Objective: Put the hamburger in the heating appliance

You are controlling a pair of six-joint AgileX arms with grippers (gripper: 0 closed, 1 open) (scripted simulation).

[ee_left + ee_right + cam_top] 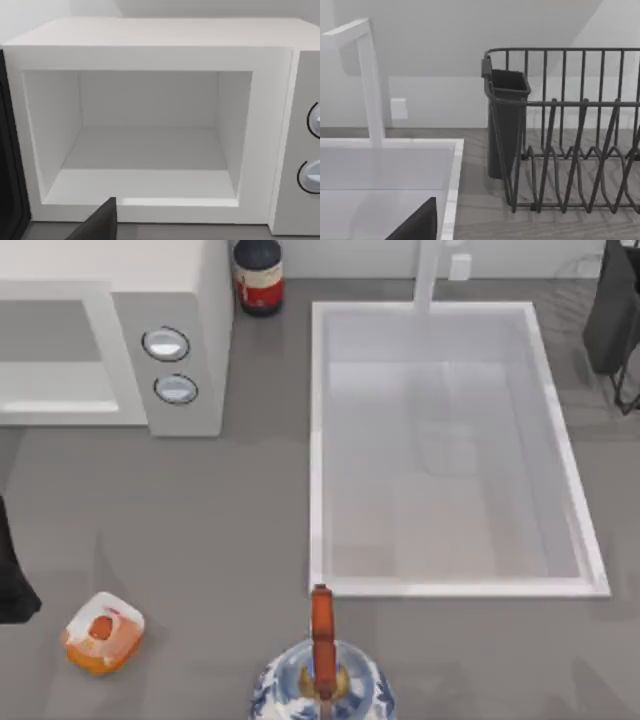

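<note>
The hamburger (102, 631), a small orange-tan bun with a whitish top and a red spot, lies on the grey counter at the front left. The heating appliance (190, 310) is a white microwave at the back left, with two round knobs (166, 344) on its side panel. In the left wrist view its wide cavity (145, 150) stands open, with nothing inside it. A dark part of my left arm (14, 580) shows at the left edge, just left of the hamburger and apart from it. My left gripper (100, 225) faces the microwave's front. My right gripper (417, 224) faces the sink's right edge and the dish rack.
A big white sink (318, 440) with a faucet (430, 270) fills the middle and right. A blue-and-white kettle (322, 685) with an orange-red handle stands at the front edge. A dark bottle (258, 275) sits beside the microwave. A black dish rack (570, 135) stands at the back right.
</note>
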